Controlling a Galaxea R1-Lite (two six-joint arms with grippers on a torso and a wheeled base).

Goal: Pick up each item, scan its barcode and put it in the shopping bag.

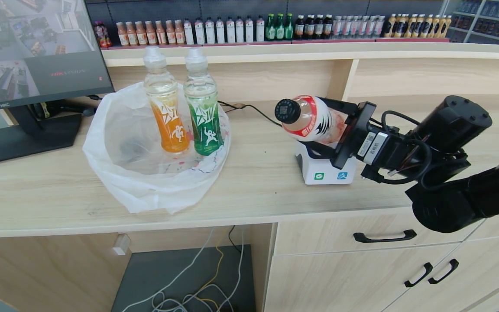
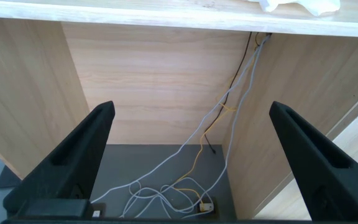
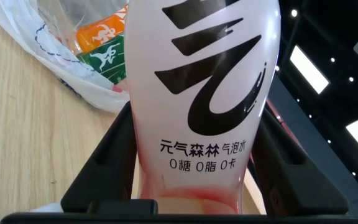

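Right tool (image 1: 324,128) gripping pink bottle (image 1: 309,116) sideways, cap (image 1: 287,111) toward shopping bag (image 1: 111,138)

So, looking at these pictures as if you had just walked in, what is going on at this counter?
The right gripper is shut on a white and pink bottle, holding it tilted on its side just above the small white scanner on the counter. An orange bottle and a green bottle already stand upright in the white shopping bag. The left gripper hangs open below the counter, holding nothing.
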